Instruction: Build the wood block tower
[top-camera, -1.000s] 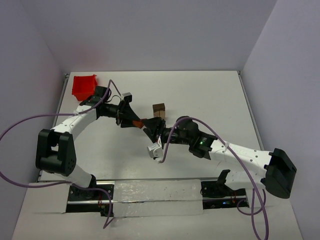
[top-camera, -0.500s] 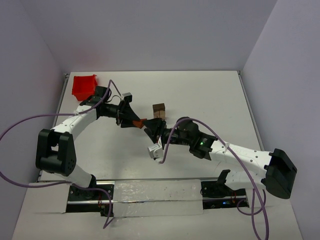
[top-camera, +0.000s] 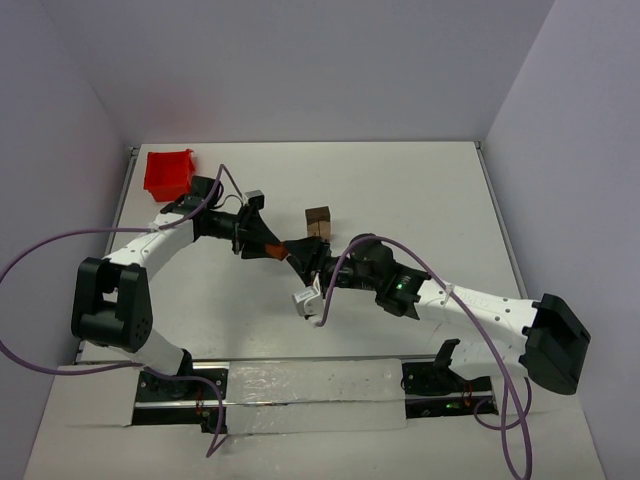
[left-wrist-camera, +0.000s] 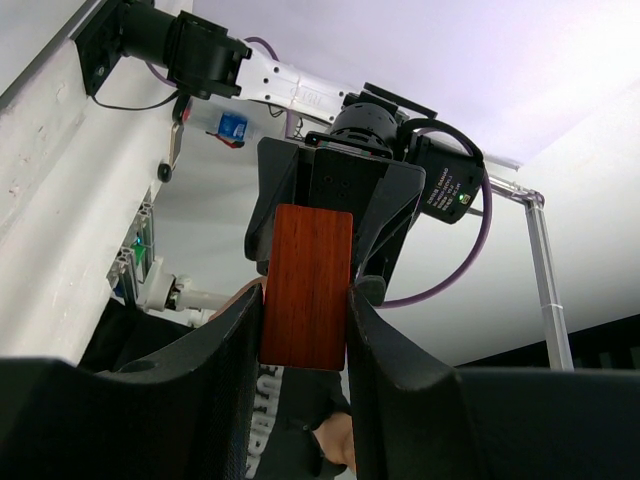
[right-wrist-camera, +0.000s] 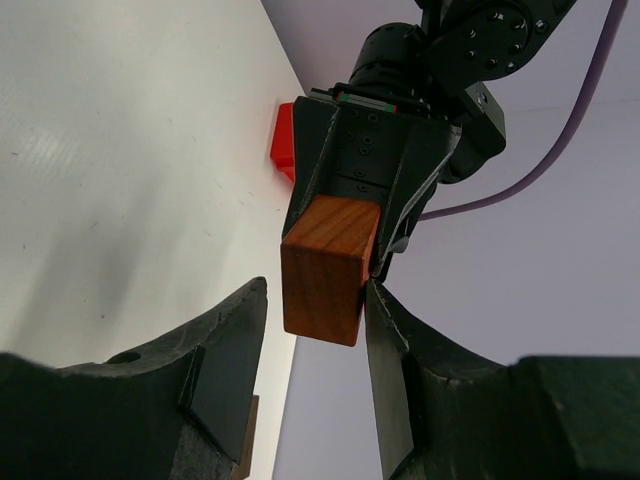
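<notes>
Wood block tower (small) stands well inside table edges.

Overhead, the fixed camera looks down from behind the bases, far enough off to take in the whole table, left arm and right arm alike. The left wrist camera sits tight behind its fingers, facing the right arm, and the right wrist camera, just as close behind its own fingers, faces the left arm. All three views share the reddish-brown block between the arms.
</notes>
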